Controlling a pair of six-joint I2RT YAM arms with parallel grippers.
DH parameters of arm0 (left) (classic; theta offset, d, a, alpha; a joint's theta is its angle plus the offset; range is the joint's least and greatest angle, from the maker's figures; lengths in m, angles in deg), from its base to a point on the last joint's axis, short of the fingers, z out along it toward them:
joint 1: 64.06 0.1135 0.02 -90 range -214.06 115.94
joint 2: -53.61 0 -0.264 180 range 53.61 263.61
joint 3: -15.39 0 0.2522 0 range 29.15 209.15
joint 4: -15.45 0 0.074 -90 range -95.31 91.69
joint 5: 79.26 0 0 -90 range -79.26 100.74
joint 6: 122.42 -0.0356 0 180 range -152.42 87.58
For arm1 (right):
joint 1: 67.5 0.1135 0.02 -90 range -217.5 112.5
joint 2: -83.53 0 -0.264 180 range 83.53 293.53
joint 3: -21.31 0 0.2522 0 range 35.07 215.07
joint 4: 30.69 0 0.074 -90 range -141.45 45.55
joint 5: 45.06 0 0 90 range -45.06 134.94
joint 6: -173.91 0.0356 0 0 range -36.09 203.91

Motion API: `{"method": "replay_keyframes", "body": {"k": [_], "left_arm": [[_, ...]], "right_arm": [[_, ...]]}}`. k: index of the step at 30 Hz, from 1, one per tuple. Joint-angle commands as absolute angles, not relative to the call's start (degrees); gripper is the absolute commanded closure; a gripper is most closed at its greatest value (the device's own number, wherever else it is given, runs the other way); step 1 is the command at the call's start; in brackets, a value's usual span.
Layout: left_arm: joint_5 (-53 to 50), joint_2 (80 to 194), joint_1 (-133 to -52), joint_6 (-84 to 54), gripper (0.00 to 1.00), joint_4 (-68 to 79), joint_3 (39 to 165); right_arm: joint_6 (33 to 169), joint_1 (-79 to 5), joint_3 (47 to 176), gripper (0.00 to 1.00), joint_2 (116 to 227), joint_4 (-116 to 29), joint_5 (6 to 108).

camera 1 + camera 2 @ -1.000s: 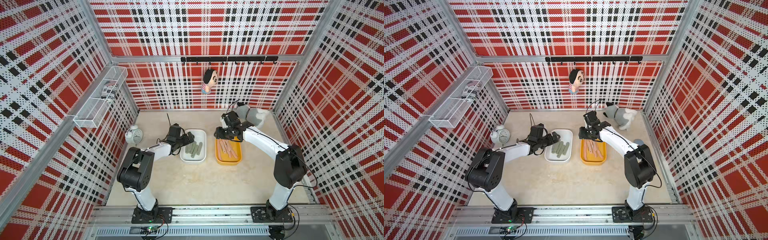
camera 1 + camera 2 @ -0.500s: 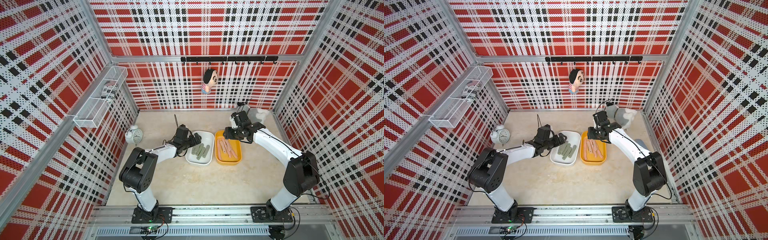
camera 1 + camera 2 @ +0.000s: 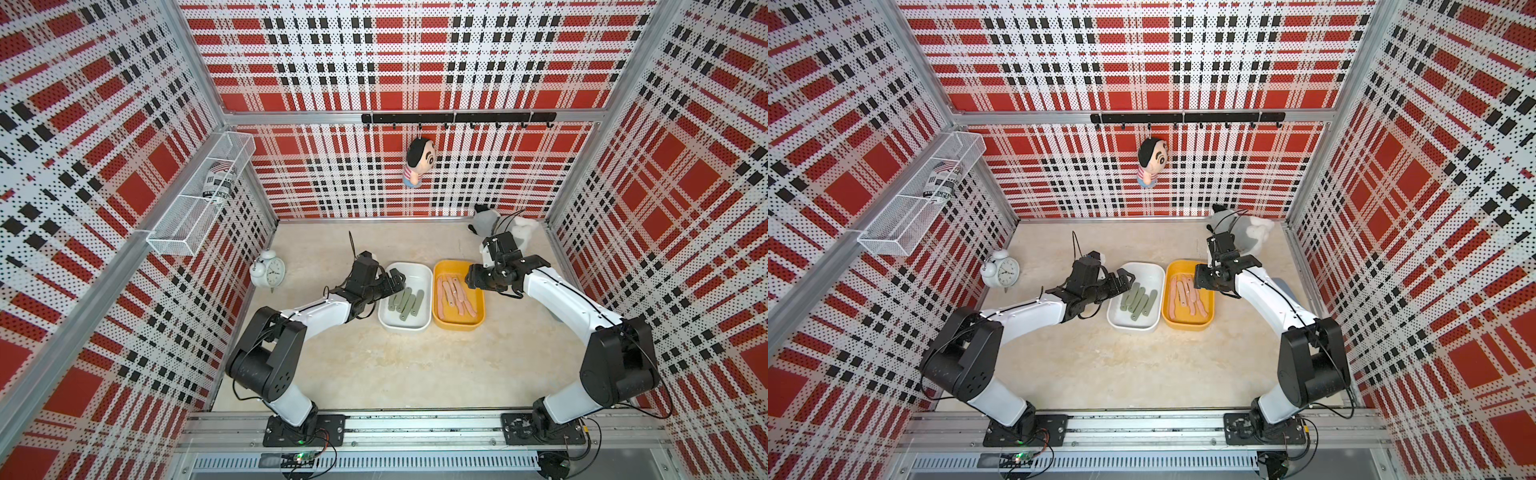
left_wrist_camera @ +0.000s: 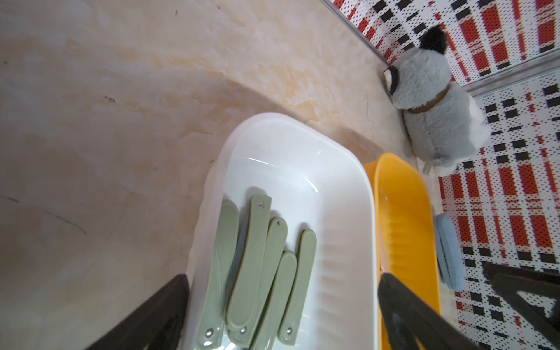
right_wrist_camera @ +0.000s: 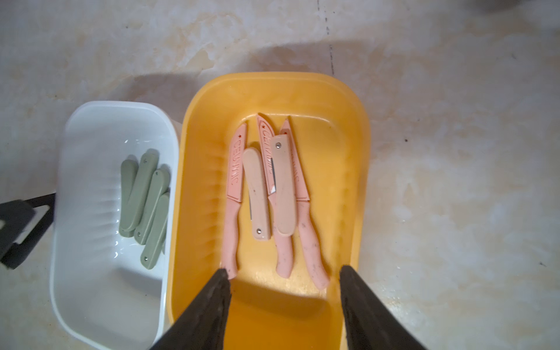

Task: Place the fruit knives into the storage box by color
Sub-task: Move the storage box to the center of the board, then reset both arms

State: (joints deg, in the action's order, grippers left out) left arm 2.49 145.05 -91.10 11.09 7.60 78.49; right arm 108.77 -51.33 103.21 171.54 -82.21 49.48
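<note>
Marble tabletop (image 3: 374, 365), green knives (image 4: 251, 266) stacked, one half-hidden

The left box (image 4: 291, 121) stands on the table (image 3: 374, 365) beneath the left gripper (image 4: 282, 278), filling the gap between its jaws and running on ahead of them. Five fruit knives (image 4: 251, 266) lie lengthwise in it, overlapping, between the jaws. The right box (image 5: 272, 78) stands just beside it, below and ahead of the right gripper (image 5: 283, 269). Five more knives (image 5: 285, 188) lie in it just ahead of the jaw tips, some resting on others. A plush toy (image 4: 430, 121) sits far ahead of the left jaws, beyond the right box. An alarm clock (image 3: 268, 272) stands well outside the left jaws, away from both boxes.
</note>
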Motion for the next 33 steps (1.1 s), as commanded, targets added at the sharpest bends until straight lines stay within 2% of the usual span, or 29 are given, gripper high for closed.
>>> {"method": "replay_keyframes", "body": {"k": [1,16,23,24,26,27,29,33], "left_arm": [[2.4,142.35,-92.66,12.0,0.02,8.01,77.1],[2.73,140.84,-93.77,12.37,0.02,8.87,71.49],[6.68,136.1,-89.39,9.02,0.02,1.46,74.37],[9.3,134.25,-88.44,7.39,0.02,-1.4,76.06],[17.67,130.5,-87.98,3.82,0.02,-6.86,80.39],[23.54,128.6,-88.13,2.06,0.02,-9.73,83.2],[32.11,125.41,-88.4,-1.1,0.02,-12.37,87.58],[48.56,121.69,-88.6,-5.14,0.02,-11.2,92.58]], "right_arm": [[107.58,-53.13,102.35,0.38,168.84,-82.19,50.14],[107.17,-54.53,103.27,0.37,166.87,-83.14,51.19],[107.62,-56.19,105.53,0.28,166.85,-81.96,51.93],[107.64,-56.61,106.09,0.26,166.44,-81.24,52.21],[107.68,-57.21,106.9,0.12,165.49,-79.72,51.09],[107.71,-57.21,107.42,0.02,164.83,-79.14,48.79],[106.56,-57.17,106.67,0.0,163.02,-76.07,44.83],[103.51,-57.17,96.01,0.0,153.63,-59.36,38.78]]}}
